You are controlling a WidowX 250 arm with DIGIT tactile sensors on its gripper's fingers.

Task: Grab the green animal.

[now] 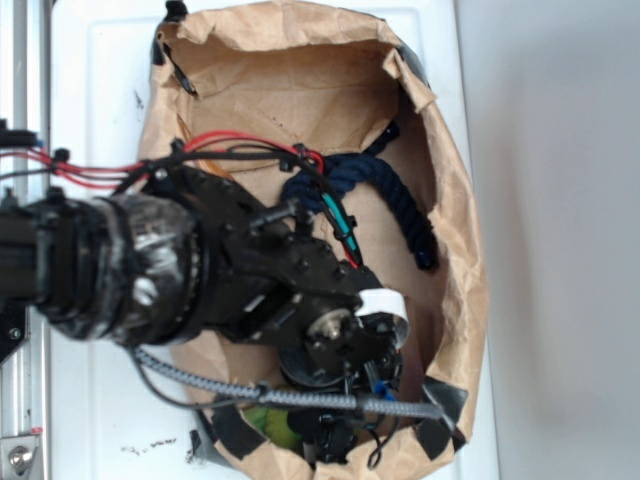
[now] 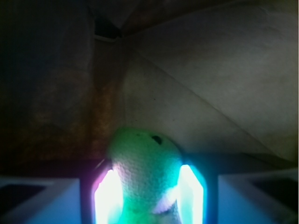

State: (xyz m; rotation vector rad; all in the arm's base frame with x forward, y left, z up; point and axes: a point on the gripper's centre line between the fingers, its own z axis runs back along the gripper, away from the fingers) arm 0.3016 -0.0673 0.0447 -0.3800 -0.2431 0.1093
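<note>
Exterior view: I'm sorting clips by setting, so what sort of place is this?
Likely a lab test rig: a paper-lined bin on a white table, holding a rope and a green toy, which sits between the gripper's fingers.

Robot lab test cell: plain white counter [image 1: 110, 80], metal rail frame [image 1: 25, 70] at edge, taped crumpled brown paper bag [image 1: 300, 60] as workspace.
</note>
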